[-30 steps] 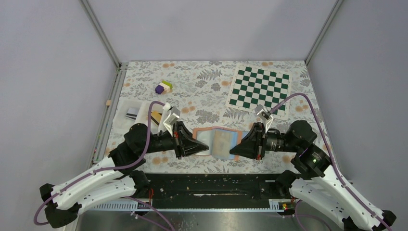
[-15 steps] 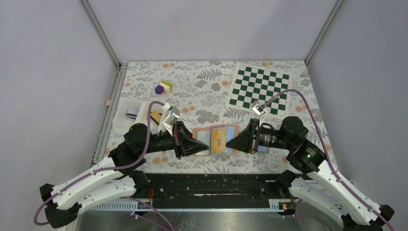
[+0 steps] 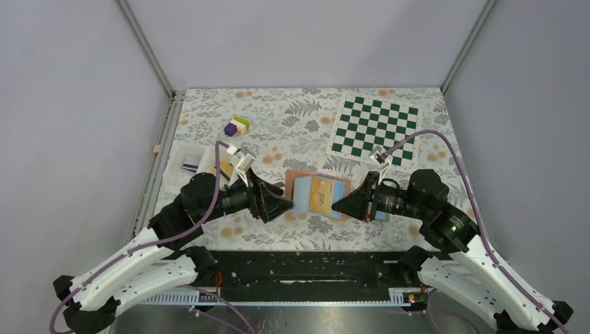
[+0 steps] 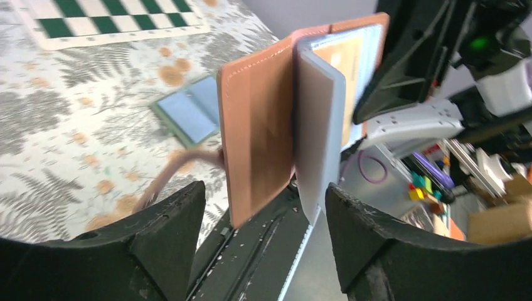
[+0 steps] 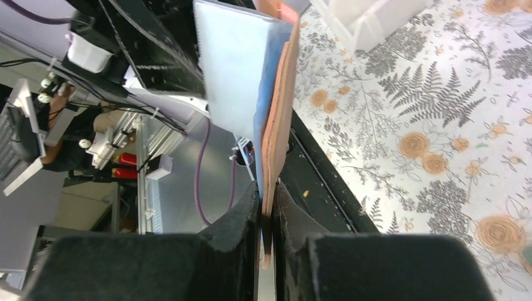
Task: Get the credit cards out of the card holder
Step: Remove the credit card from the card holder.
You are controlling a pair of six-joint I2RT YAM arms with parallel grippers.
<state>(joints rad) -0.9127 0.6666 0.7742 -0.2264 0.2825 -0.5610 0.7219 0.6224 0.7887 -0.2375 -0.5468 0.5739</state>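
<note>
The card holder [image 3: 306,182] has a salmon cover and pale blue pages, and hangs open above the table between the two arms. A yellow-orange credit card [image 3: 321,195] shows in one page. My right gripper [image 3: 341,204] is shut on the holder's right edge; in the right wrist view its fingers [image 5: 244,232] pinch the cover [image 5: 280,113] and a page [image 5: 232,69]. My left gripper [image 3: 284,207] stands open at the left edge. In the left wrist view the cover [image 4: 257,132] and a page [image 4: 319,132] hang between its fingers [image 4: 169,232] untouched.
A green checkered mat [image 3: 376,125] lies at the back right. A small purple, green and yellow block [image 3: 236,126] sits at the back left. A white tray [image 3: 182,154] with flat cards stands behind my left arm. A small blue booklet [image 4: 188,116] lies on the floral cloth.
My left gripper has opened, let go of the holder's left edge and drawn back a little. My right gripper has carried the holder slightly away from the table's near edge.
</note>
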